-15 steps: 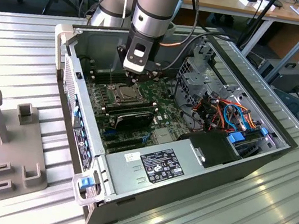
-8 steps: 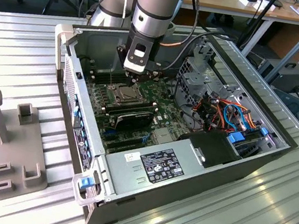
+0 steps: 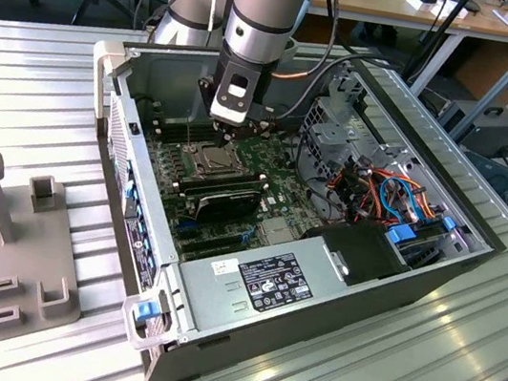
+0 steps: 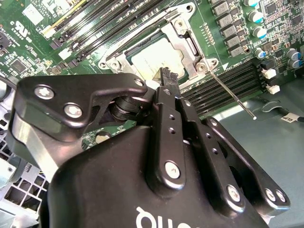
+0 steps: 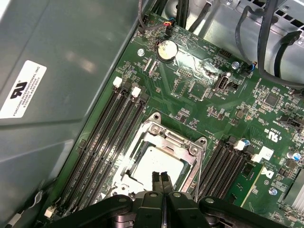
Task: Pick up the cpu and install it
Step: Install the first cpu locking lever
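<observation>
The cpu (image 5: 153,164) (image 4: 153,58), a flat square with a dull silver-grey top, lies inside the socket on the green motherboard, ringed by the shiny metal retention frame (image 5: 167,136) (image 4: 190,45). My gripper (image 5: 161,179) (image 4: 166,76) hovers just above one edge of the cpu, its two black fingers pressed together with nothing between them. In the exterior view the gripper (image 3: 228,119) hangs over the socket (image 3: 213,157) inside the open computer case (image 3: 219,287).
Black memory slots (image 5: 107,137) (image 5: 228,164) flank the socket on both sides. A thin metal lever (image 4: 232,95) sticks out from the frame. Cables and drive bays (image 3: 398,199) crowd the exterior view's right. A grey fixture (image 3: 5,238) stands outside the case.
</observation>
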### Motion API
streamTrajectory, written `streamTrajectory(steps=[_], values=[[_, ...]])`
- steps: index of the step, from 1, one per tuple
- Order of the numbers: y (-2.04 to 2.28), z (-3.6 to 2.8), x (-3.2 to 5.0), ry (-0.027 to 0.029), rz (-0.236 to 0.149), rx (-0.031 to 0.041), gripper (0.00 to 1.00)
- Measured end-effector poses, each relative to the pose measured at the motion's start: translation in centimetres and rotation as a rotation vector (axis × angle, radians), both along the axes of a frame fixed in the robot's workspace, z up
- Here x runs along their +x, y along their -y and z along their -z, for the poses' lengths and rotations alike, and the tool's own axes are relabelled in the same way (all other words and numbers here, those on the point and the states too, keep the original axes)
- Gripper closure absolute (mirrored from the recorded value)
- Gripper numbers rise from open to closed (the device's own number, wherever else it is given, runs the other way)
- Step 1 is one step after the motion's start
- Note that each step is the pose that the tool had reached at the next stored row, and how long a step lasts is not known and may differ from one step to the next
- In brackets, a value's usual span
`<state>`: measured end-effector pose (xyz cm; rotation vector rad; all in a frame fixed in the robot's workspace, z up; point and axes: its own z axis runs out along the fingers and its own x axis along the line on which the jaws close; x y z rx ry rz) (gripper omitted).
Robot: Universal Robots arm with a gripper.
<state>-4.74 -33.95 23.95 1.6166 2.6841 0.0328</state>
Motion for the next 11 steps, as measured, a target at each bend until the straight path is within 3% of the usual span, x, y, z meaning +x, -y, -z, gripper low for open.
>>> streamTrajectory(steps=[11], values=[[0.00, 0.00, 0.00, 0.0000, -0.024, 0.0000, 0.89]])
